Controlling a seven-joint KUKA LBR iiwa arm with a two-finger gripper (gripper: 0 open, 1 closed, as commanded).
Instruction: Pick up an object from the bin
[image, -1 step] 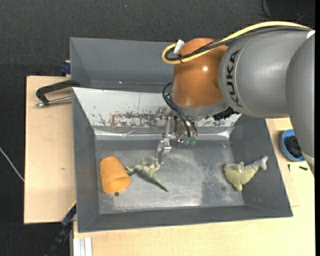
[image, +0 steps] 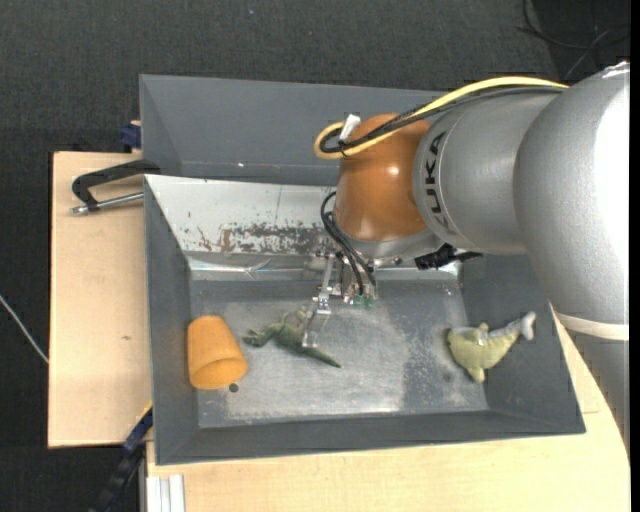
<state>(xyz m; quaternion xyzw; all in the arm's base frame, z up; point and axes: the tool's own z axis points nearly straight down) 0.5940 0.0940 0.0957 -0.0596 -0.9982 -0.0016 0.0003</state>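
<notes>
The bin floor (image: 400, 375) lies free between the green toy reptile (image: 293, 336) in the middle and the pale plush shark (image: 483, 347) by the right wall. Only a narrow gap separates the reptile from the orange cylinder (image: 213, 352) at the left. The gripper (image: 330, 298) blocks the space just above the reptile.

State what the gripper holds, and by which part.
Cannot tell: the gripper hangs right over the green toy lizard mid-bin, but no clear grip shows.

An orange rounded block (image: 213, 352), shaped like a thimble on its side, rests at eight o'clock in the bin (image: 165, 300), with a small dark speck (image: 233, 388) just beside it. At four o'clock, well apart, a pale yellowish plush fish (image: 480, 347) lies near the wall.
</notes>
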